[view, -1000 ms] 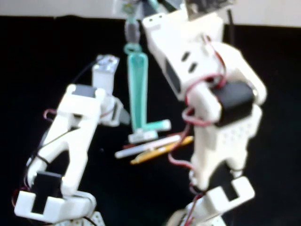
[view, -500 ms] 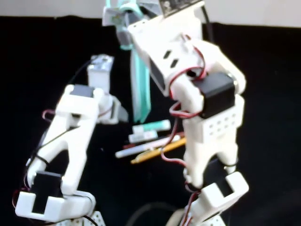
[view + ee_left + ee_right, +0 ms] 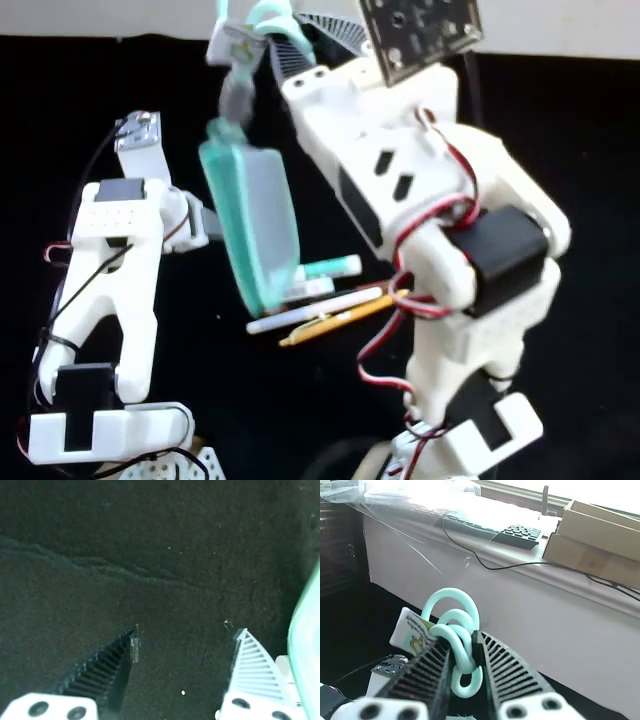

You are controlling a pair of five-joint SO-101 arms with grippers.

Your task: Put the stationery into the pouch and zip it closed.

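Note:
The teal translucent pouch (image 3: pixel 252 225) hangs in the air above the black table. My right gripper (image 3: pixel 245 40) holds it from above. In the right wrist view the right gripper (image 3: pixel 462 642) is shut on the pouch's teal cord loop (image 3: pixel 454 625), beside a small printed tag (image 3: pixel 411 629). Under the pouch's lower end lies the stationery: a teal-capped marker (image 3: pixel 333 267), a white pen (image 3: pixel 315 310) and a yellow pen (image 3: pixel 340 322). My left gripper (image 3: pixel 187 632) stands open over bare cloth, just left of the pouch edge (image 3: pixel 305 645), touching nothing.
Black cloth (image 3: pixel 560 150) covers the table. The left arm (image 3: pixel 105 270) stands at the left and the bulky right arm (image 3: pixel 450 250) towers over the middle. Beyond the table are a white wall, a keyboard (image 3: pixel 515 532) and cardboard boxes (image 3: pixel 600 545).
The hanging pouch has swung from edge-on to broad side and shifted left. The right arm has moved up and right. The left arm has drawn back to the left.

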